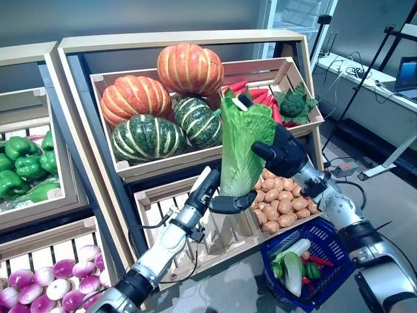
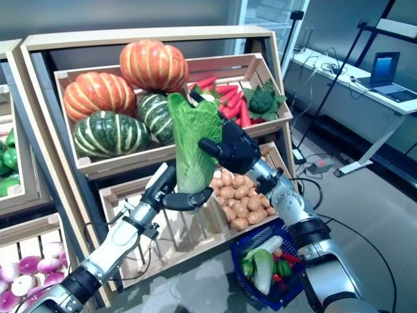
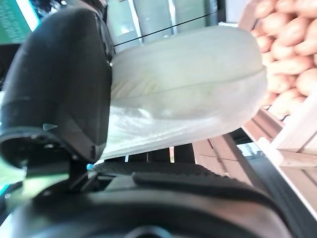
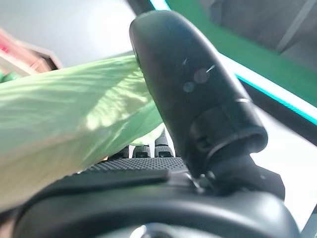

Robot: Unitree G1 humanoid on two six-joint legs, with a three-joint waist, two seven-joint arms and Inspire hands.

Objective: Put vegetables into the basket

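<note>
The left hand held one napa cabbage (image 1: 242, 145) upright in front of the wooden shelf (image 1: 182, 40), its leafy green top raised and its pale base down. The left hand (image 1: 228, 203) was curled round the whitish base, thumb on one side and fingers on the other, as its wrist view showed the pale stalk (image 3: 183, 89) pressed against the dark thumb (image 3: 59, 84). The right hand (image 1: 281, 151) was open round the cabbage higher up on the green leaves, its thumb (image 4: 193, 94) laid across the leaf (image 4: 64, 129). The cabbage hung before the front edge of the upper crate (image 1: 195, 156), which carried orange and green pumpkins (image 1: 163, 104), red peppers (image 1: 260, 94) and a dark leafy vegetable (image 1: 294, 104) at its right end. Below, the lower crate (image 1: 156, 195) held potatoes (image 1: 283, 202) in its right part. The blue basket (image 1: 332, 244) sat low at the right, under the right forearm, already containing another pale cabbage (image 1: 293, 270), green pieces and something red. A neighbouring shelf at the left carried green bell peppers (image 1: 23, 169) and, lower, purple-and-white turnips (image 1: 58, 280).
</note>
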